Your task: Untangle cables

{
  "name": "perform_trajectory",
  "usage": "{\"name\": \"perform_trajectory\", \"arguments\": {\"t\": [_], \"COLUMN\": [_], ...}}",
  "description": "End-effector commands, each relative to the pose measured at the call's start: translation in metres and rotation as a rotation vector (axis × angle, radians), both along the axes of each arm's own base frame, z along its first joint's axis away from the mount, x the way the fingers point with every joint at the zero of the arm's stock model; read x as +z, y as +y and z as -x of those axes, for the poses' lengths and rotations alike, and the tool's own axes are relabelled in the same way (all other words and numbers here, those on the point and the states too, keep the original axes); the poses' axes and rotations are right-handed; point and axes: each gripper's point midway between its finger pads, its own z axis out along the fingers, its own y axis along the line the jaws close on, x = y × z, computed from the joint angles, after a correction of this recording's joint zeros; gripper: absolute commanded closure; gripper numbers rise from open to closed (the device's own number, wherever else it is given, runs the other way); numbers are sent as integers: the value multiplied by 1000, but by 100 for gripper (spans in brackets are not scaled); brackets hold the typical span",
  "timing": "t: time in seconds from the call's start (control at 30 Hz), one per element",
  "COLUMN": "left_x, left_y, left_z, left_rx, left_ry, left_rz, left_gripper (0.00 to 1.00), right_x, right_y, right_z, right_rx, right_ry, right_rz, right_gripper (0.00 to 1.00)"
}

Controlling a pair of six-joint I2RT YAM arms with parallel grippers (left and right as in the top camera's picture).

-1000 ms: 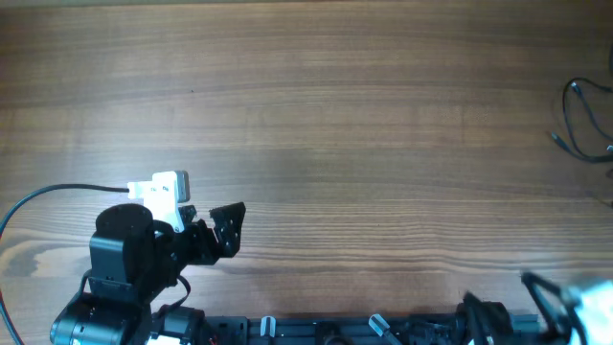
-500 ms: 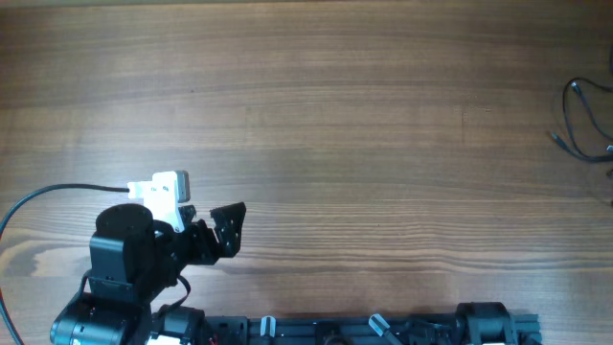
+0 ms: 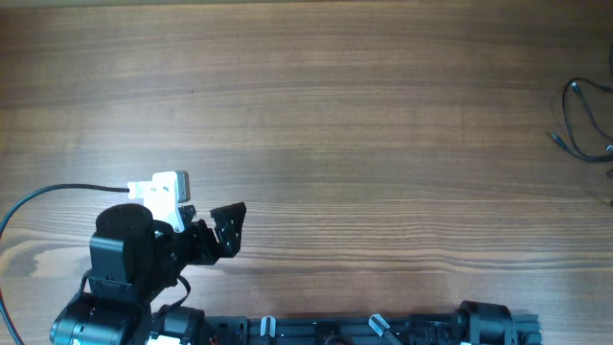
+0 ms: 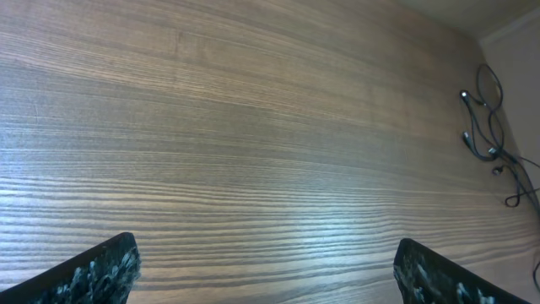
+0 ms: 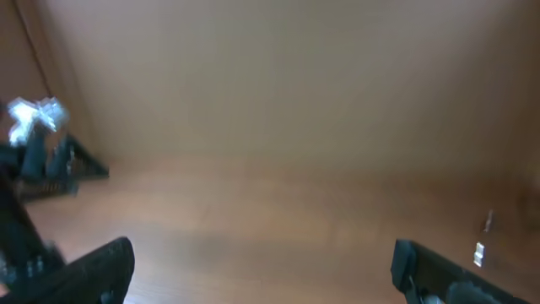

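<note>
The cables (image 3: 586, 120) are thin black wires with small plug ends, lying in loose loops at the table's far right edge. They also show in the left wrist view (image 4: 489, 139) at the upper right. My left gripper (image 3: 228, 228) is at the near left of the table, far from the cables; its fingers are wide apart and empty in the left wrist view (image 4: 270, 274). My right gripper is out of the overhead view; in the blurred right wrist view (image 5: 266, 270) its fingers are wide apart with nothing between them.
A thicker black arm cable (image 3: 38, 201) curves over the table at the near left. The arm bases and mounting rail (image 3: 364, 331) run along the near edge. The wooden table (image 3: 335, 125) fills the view.
The right arm, seen at the near right edge one second ago, has drawn back out of the overhead view. The left arm and the cables have not moved.
</note>
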Motion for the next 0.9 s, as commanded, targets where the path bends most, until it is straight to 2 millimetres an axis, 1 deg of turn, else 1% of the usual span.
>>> {"name": "perform_trajectory", "arguments": {"t": [0.0,0.07,0.1,0.17,0.23,0.33,0.4,0.43,0.47,0.5,0.53,0.63,0.7,0.73,0.8,0.87], "left_x": [7,7,7,7,7,7,7,6,5,4,3,1,0,0,1,0], "left_y": [0,0,0,0,1,1,2,3,6,8,13,19,19,19,19,19], "left_z": [0,0,0,0,0,0,-1,-1,-1,-2,-2,-2,-2,-2,-2,-2], "left_rx": [-11,-11,-11,-11,-7,-5,-1,6,15,28,48,73,61,59,60,60], "left_ry": [-27,-26,-26,-26,-27,-27,-28,-28,-26,-25,-23,-18,-22,-23,-23,-23], "left_rz": [-5,-5,-5,-5,-8,-10,-14,-20,-28,-40,-57,-84,-96,-98,-97,-97], "left_gripper": [1,1,2,1,1,1,2,2,2,2,2,2,1,2,2,2], "right_x": [38,55,59,65,71,73,66,60,50,41,27,-6,-21,-31,-44,-62], "right_y": [0,-1,-8,-18,-22,-16,-11,-11,-11,-10,-8,-8,-10,-11,-12,-14], "right_z": [-4,-13,-26,-43,-61,-92,-116,-129,-145,-154,-169,-198,-211,-219,-227,-237], "right_rx": [-10,-14,-45,-92,-95,-37,20,37,59,75,101,128,128,129,130,137], "right_ry": [-177,-247,-258,-283,-320,-369,-386,-383,-371,-361,-342,-303,-304,-310,-306,-280], "right_rz": [63,73,67,60,63,79,61,34,16,13,8,-16,-15,-15,-21,-69], "right_gripper": [0,0,0,0,0,0,0,0,0,0,0,0,0,0,0,0]}}
